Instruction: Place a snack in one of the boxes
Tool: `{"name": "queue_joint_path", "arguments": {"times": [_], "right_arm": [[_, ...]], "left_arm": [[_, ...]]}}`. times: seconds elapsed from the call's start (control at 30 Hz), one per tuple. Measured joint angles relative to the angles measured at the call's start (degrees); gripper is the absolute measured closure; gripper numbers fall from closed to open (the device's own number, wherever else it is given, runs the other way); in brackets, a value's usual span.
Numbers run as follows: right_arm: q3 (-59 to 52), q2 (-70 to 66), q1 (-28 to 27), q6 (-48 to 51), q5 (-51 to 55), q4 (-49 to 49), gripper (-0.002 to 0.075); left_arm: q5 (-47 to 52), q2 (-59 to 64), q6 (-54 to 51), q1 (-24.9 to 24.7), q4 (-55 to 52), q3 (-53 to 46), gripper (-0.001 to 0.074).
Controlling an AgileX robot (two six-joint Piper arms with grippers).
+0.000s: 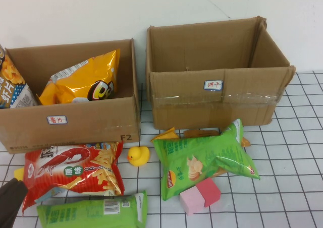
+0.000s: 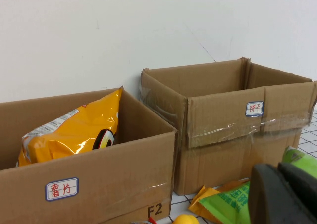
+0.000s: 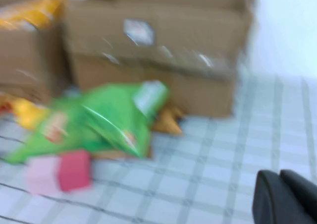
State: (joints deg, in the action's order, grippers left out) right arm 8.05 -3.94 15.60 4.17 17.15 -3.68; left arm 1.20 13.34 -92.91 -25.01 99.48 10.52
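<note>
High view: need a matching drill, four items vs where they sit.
Items
1. yellow chip bag
2. rubber duck
3. pink blocks
4. red shrimp-snack bag

Places
A. on the table, below the green chip bag
B. inside the left box
C. on the table, in front of the left box, at its left half
D. on the table, near the left box's front right corner

Pairs: 1-B, 2-D, 3-A, 4-C

The left hand and the right hand each show at a wrist view's edge.

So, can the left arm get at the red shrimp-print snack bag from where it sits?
Probably yes: the red shrimp-print snack bag lies uncovered on the tiled table, right beside the left pincer at the near-left corner. The right pincer is away right.
</note>
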Motion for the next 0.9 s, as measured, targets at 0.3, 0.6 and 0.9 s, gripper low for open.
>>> {"name": "queue_joint_path", "arguments": {"times": [0.3, 0.6, 0.9], "right_arm": [[-2.04, 2.08, -16.84, -4.17, 4.50, 9.52, 0.0727], [-9.55, 4.49, -19.08, -10.92, 2.18, 12.18, 0.0727], [-9.55, 4.49, -18.24, -11.98, 2.61, 12.39, 0.0727]], "left_arm": [[0.00, 0.00, 0.00, 0.00, 0.00, 0.00, 0.0737], [0.00, 0.00, 0.00, 0.00, 0.00, 0.00, 0.0737], [0.00, 0.00, 0.00, 0.00, 0.00, 0.00, 0.0737]]}}
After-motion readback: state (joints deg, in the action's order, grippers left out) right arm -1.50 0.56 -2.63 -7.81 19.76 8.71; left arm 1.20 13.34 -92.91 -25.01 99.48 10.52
